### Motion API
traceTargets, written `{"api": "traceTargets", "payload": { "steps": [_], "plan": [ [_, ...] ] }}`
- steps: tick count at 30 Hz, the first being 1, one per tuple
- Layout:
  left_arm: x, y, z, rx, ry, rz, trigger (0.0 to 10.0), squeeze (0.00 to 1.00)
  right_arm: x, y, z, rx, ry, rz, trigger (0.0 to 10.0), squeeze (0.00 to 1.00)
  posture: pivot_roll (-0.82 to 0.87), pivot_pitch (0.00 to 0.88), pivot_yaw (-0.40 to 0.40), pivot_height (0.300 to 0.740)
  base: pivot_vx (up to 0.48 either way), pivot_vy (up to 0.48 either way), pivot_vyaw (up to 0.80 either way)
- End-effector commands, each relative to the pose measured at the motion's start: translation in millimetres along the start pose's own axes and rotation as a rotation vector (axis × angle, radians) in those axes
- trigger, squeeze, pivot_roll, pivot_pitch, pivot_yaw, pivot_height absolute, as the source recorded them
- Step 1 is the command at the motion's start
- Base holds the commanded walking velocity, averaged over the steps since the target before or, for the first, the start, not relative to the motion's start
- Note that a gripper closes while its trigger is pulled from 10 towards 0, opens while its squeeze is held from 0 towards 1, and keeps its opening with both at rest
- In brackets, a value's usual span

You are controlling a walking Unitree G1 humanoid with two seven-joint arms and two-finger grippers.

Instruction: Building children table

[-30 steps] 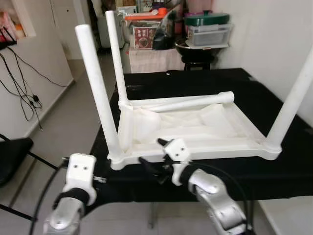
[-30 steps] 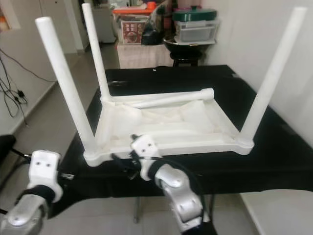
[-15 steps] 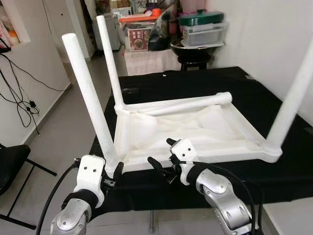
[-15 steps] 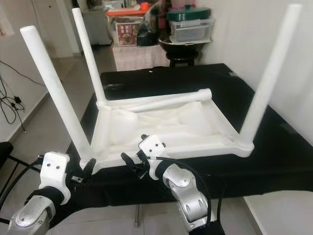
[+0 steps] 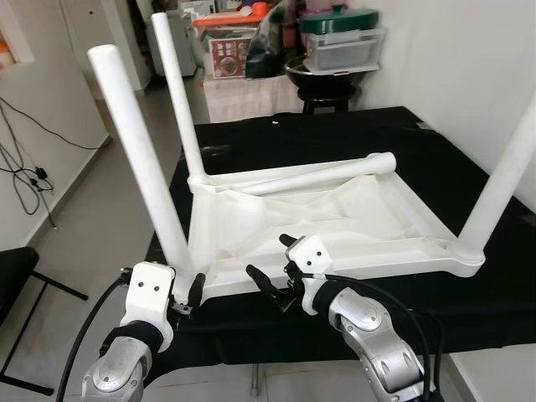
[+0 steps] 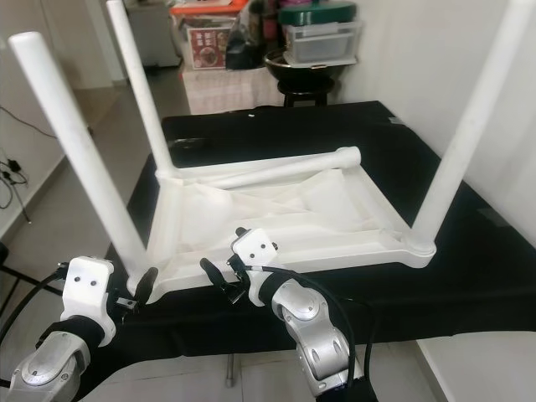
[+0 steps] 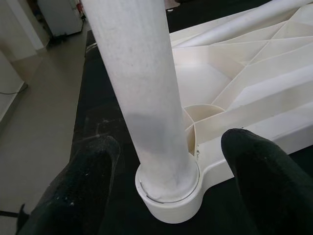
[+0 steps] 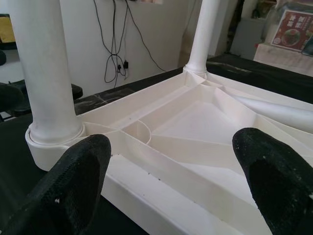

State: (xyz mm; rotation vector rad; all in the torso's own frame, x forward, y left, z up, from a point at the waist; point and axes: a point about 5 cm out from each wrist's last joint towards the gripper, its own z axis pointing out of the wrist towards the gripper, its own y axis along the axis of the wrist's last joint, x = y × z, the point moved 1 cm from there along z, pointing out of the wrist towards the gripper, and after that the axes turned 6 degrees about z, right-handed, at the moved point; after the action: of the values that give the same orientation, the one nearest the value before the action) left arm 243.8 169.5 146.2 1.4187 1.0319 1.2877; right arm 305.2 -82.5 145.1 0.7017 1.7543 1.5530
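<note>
Currently the white plastic children table [image 5: 335, 213] is lying upside down on the black worktop [image 5: 469, 151], its ribbed underside facing up. Three legs are standing upright in their corner sockets: the near-left leg [image 5: 138, 159], the far-left leg [image 5: 176, 92] and the near-right leg [image 5: 502, 176]. A fourth leg [image 5: 322, 177] is lying loose across the far edge of the tabletop frame, not seated in a socket.

Left claw [image 5: 186, 295] is sitting released at the near-left corner, level with the socket base. In the left wrist view its two black fingers [image 7: 90, 181] are flanking the near-left leg [image 7: 142, 93], one on either side, apart from it with worktop showing in the gaps.

Right claw [image 5: 275, 272] is likewise released, hovering just in front of the near rim of the frame, a little way to the right of the left claw. In the right wrist view its fingers [image 8: 78, 176] are spread wide, with the rim and the inner ribs of the tabletop lying between and beyond them; no contact with the plastic is visible.

Beyond both claws, past the far end of the worktop, a stool [image 5: 335, 88] is carrying stacked containers [image 5: 343, 46]. Cables [image 5: 29, 159] are hanging on the wall far to the left of the left claw.
</note>
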Motion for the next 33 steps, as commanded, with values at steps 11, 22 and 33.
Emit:
{"api": "traceTargets", "payload": {
  "steps": [11,22,33],
  "plan": [
    [1.0,-1,-2.1,0.007,0.000,0.002,10.0,0.00,2.3,2,-1.0,-0.014,0.036,-0.008,10.0,0.00,-0.07,0.058,0.036,0.740,0.000,0.000,0.51],
    [-22.2,7,-4.5,-0.019,-0.223,-0.033,10.0,0.00,-6.2,5,0.3,0.150,0.179,-0.220,10.0,0.00,-0.07,0.073,0.036,0.740,0.000,0.000,0.00],
    [-14.5,2,-8.6,0.056,-0.085,0.053,10.0,0.00,0.5,32,27.3,0.240,0.314,-0.223,10.0,0.00,-0.05,0.107,0.011,0.740,0.000,0.000,0.00]
  ]
}}
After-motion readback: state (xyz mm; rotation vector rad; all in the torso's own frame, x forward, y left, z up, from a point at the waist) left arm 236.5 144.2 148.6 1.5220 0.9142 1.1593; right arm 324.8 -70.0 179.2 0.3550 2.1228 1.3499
